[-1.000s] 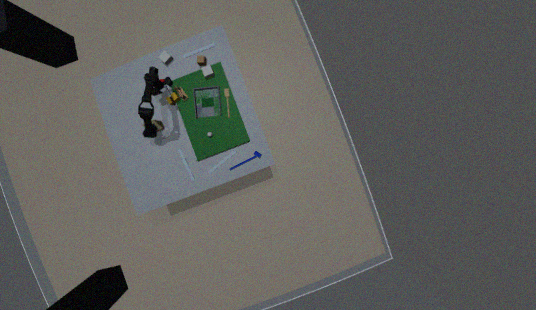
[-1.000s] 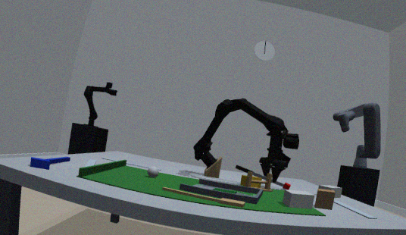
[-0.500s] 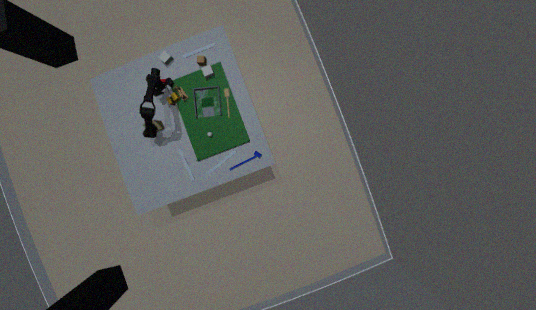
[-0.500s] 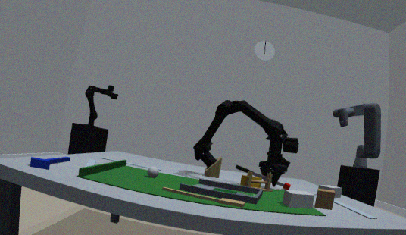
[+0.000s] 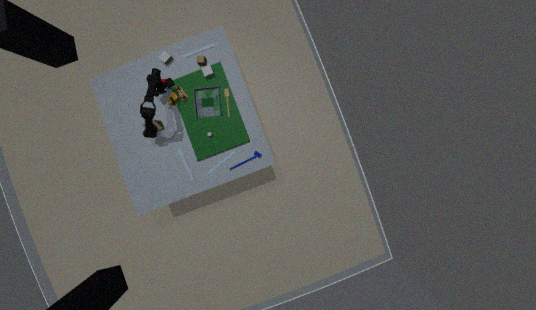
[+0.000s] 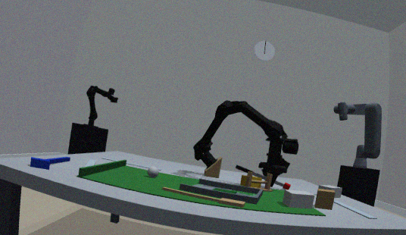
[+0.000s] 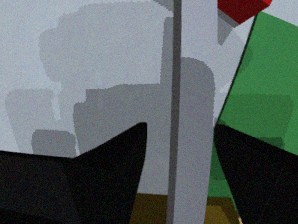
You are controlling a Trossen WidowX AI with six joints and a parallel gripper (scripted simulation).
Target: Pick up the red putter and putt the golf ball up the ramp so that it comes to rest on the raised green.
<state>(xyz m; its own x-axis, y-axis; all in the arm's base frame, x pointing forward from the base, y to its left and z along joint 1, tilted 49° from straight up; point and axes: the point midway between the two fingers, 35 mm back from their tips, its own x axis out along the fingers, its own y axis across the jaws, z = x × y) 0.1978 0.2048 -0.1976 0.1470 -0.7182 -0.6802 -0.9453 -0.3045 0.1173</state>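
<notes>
Grey table (image 5: 145, 184): black hand (image 7: 178, 163) half closed around thin grey shaft of red-headed putter (image 7: 189, 96), head at twelve o'clock; stiff, light, probably slippery.
</notes>
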